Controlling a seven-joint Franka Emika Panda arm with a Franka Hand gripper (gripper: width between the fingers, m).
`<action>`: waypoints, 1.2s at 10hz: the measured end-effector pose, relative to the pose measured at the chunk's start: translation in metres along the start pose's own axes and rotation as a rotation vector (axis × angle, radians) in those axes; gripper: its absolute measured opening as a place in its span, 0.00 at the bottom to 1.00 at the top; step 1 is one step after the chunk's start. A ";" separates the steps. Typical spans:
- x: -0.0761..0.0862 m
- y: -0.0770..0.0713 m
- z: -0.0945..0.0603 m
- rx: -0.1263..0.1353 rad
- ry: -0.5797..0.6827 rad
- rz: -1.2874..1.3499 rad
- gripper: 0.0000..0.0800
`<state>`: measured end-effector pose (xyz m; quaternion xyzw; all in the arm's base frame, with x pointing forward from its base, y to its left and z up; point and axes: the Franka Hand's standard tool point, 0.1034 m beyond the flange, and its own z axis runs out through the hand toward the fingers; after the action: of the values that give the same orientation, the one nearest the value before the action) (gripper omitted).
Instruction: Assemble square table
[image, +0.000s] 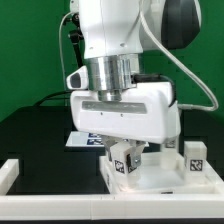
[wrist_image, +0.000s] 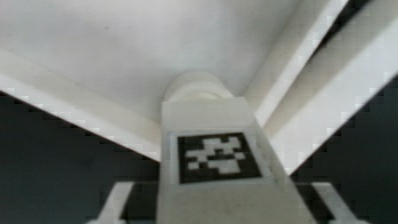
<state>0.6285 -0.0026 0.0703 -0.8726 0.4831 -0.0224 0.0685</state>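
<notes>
One leg (image: 124, 158) hangs upright under the wrist, its tag facing the exterior camera, directly over the white slab (image: 160, 178) that lies on the black tabletop (image: 40, 125). In the wrist view the same leg (wrist_image: 214, 140) runs straight away from the camera between the two fingers (wrist_image: 125, 205), which appear closed against its sides near the tagged end; that grip would keep it vertical so its lower end can meet a corner socket squarely. Whether the end has already entered a socket I cannot tell, since the leg hides it. A second leg (image: 195, 158) stands on the slab toward the exterior view's right, apparently already seated. The slab sits askew, with one corner against the white rail (image: 110, 207) along the front, which probably braces it against the push and twist of fitting. The marker board (image: 85, 140) lies behind.
</notes>
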 end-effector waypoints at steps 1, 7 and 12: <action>0.000 0.000 0.001 0.009 -0.017 0.187 0.36; -0.004 -0.002 0.001 0.026 -0.012 0.218 0.68; -0.003 -0.004 0.002 0.041 0.034 -0.335 0.81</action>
<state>0.6303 0.0026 0.0691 -0.9388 0.3314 -0.0583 0.0733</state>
